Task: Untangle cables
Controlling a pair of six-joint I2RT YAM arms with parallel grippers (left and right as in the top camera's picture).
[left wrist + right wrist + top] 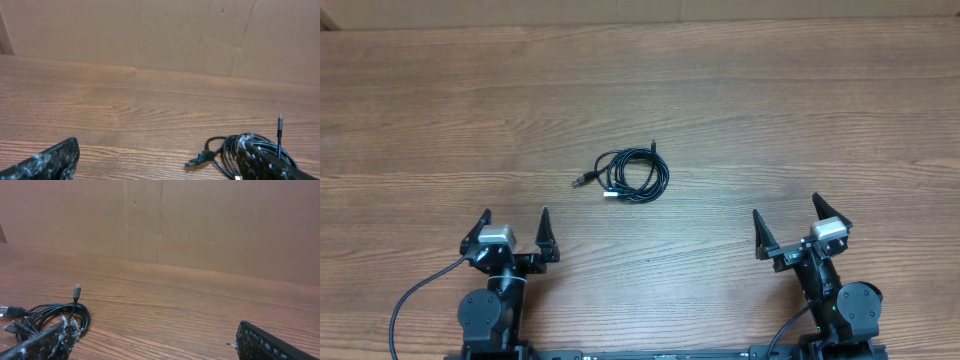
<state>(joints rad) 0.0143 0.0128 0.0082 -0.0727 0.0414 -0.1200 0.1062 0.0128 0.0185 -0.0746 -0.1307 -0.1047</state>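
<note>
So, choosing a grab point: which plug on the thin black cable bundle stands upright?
The small dark far-side plug, standing on end; the other plugs lie flat.

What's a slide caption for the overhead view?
Tangled cables on the table, left gripper and right gripper open, both short of the bundle.

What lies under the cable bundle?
Only the wooden table is seen under the cables. The wood directly beneath the cords is covered; nothing else sticks out.
</note>
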